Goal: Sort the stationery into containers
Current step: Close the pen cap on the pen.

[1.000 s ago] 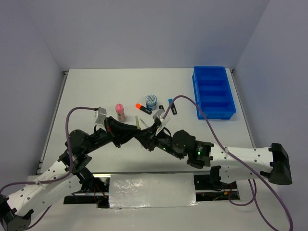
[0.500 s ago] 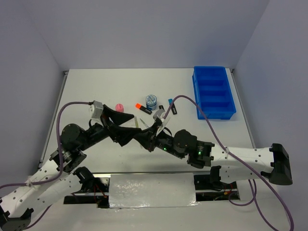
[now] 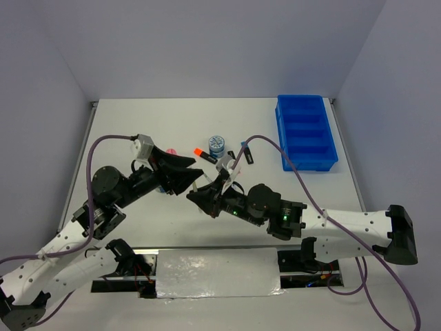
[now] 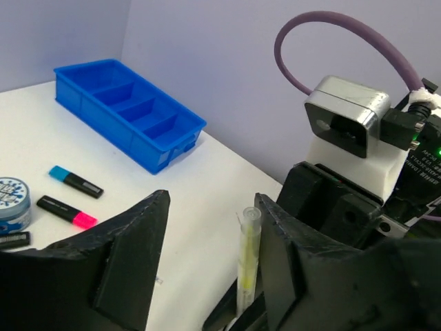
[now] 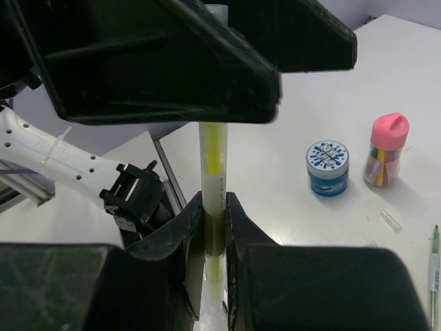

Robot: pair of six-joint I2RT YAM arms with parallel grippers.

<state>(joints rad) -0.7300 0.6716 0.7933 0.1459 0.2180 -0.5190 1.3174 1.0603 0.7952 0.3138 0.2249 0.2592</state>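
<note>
My right gripper (image 5: 214,201) is shut on a thin clear pen with a yellow core (image 5: 213,148) and holds it upright above the table; both also show in the top view, gripper (image 3: 198,198) and pen (image 3: 197,181). My left gripper (image 4: 210,201) is open around the pen's top end (image 4: 247,256); the pen stands right beside one finger, with a wide gap to the other. In the top view the left gripper (image 3: 193,167) is just left of the pen. The blue tray (image 3: 306,132) sits at the far right, also in the left wrist view (image 4: 127,110).
An orange-capped highlighter (image 3: 202,154), a blue-white tub (image 3: 217,144) and a blue-capped highlighter (image 3: 246,152) lie mid-table. The right wrist view shows another tub (image 5: 327,167), a pink bottle (image 5: 386,148) and a green pen (image 5: 434,269). The pink bottle's cap (image 3: 170,149) peeks out behind my left gripper.
My left gripper has pulled back from the right gripper, upward, and its jaws now stand open. The right gripper still holds the pen and has hardly moved.
</note>
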